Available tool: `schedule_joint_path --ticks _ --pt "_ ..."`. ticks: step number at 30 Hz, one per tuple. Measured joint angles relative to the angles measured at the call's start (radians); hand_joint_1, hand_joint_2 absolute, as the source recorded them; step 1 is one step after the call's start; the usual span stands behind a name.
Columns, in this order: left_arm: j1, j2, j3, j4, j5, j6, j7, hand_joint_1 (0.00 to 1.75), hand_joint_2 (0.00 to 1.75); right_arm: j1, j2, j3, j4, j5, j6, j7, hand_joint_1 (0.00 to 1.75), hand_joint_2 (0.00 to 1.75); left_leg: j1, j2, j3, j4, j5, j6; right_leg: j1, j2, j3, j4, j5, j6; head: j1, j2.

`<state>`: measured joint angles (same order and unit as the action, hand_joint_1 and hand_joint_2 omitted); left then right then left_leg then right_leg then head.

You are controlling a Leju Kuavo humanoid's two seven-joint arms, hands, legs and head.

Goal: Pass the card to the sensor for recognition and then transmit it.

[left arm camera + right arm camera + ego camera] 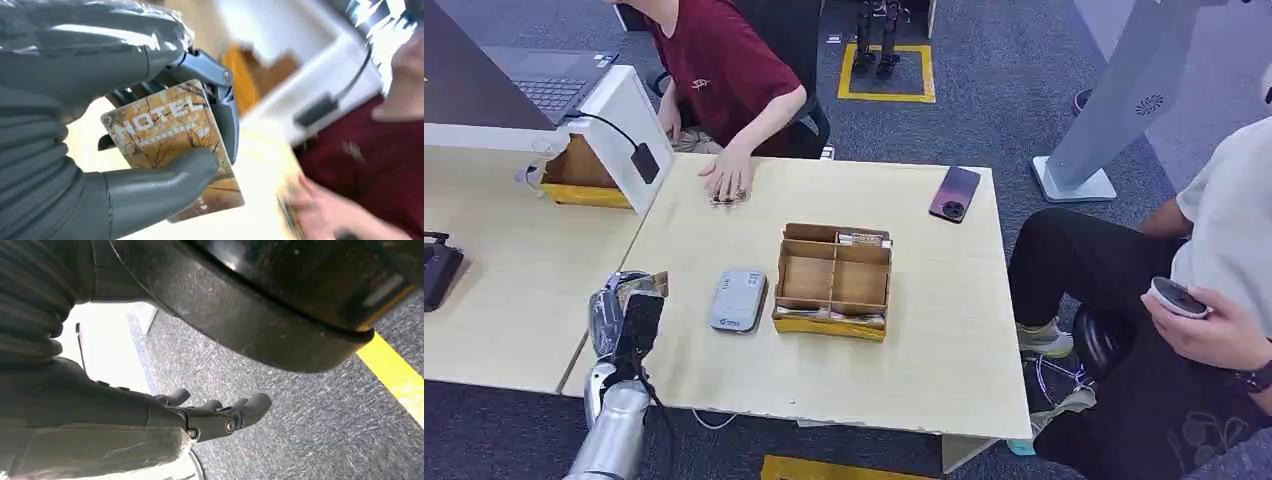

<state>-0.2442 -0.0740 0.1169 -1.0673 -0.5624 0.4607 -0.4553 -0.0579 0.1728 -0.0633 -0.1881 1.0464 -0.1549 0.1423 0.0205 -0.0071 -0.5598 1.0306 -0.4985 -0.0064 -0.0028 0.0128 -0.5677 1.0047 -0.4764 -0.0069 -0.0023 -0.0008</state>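
Observation:
My left hand [629, 318] hovers over the front left of the light wooden table [944, 330]. It holds a card [648, 285] with a brown autumn-tree print. In the left wrist view the card [165, 131] reads "MOTEL" and is pinched between the thumb [165, 182] and the dark fingers [222, 107] of my left hand [100, 150]. A flat grey sensor [738, 299] lies on the table just right of that hand, apart from it. My right hand [200, 417] hangs over grey carpet, its fingers loosely extended with nothing in them.
A divided cardboard box [834, 280] stands right of the sensor. A dark phone [954, 193] lies at the back right. A person in a red shirt rests a hand [727, 178] on the table's far side. Another person sits at the right holding a small device [1176, 297].

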Motion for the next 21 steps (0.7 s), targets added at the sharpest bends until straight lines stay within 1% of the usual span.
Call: schedule_joint_path --ticks 3,5,8,12,15,21 --pt "0.006 0.007 -0.09 -0.051 0.137 -0.103 0.087 1.75 1.75 0.004 0.0 -0.013 0.0 -0.006 -0.011 -0.008 0.0 1.75 0.0 0.001 0.0 0.0 0.0 0.0 0.0 0.001 0.0 0.0 0.0 0.0 0.0 0.0" --pt "0.007 0.014 -0.13 -0.08 0.229 -0.189 0.148 1.75 1.75 0.007 0.0 -0.021 0.0 -0.01 -0.015 -0.011 0.0 1.75 0.0 0.001 0.0 0.0 0.0 0.0 0.0 0.001 0.0 0.0 0.0 0.0 0.0 0.0" --pt "0.014 0.029 -0.167 -0.115 0.354 -0.303 0.194 1.75 1.75 0.009 0.0 -0.029 0.0 -0.014 -0.019 -0.014 0.0 1.75 0.0 0.001 0.0 0.0 0.0 0.0 0.0 0.001 0.0 0.0 0.0 0.0 0.0 0.0" --pt "0.035 0.056 -0.196 -0.146 0.446 -0.398 0.215 1.75 1.75 0.01 0.0 -0.039 0.0 -0.013 -0.02 -0.015 0.0 1.75 0.0 0.001 0.0 0.0 0.0 0.0 0.0 0.001 -0.001 0.0 0.0 0.0 0.0 0.0" --pt "0.049 0.072 -0.212 -0.164 0.466 -0.418 0.222 1.75 1.75 0.01 0.0 -0.04 0.0 -0.012 -0.02 -0.015 0.0 1.75 0.0 0.001 0.0 0.0 0.0 0.0 0.0 0.001 -0.001 0.0 0.0 0.0 0.0 0.0" --pt "0.056 0.085 -0.223 -0.181 0.473 -0.421 0.224 1.75 1.75 0.01 0.0 -0.041 0.0 -0.01 -0.02 -0.015 0.0 1.75 0.0 0.001 0.0 0.0 0.0 0.0 0.0 0.001 0.0 0.0 0.0 0.0 0.0 0.0"
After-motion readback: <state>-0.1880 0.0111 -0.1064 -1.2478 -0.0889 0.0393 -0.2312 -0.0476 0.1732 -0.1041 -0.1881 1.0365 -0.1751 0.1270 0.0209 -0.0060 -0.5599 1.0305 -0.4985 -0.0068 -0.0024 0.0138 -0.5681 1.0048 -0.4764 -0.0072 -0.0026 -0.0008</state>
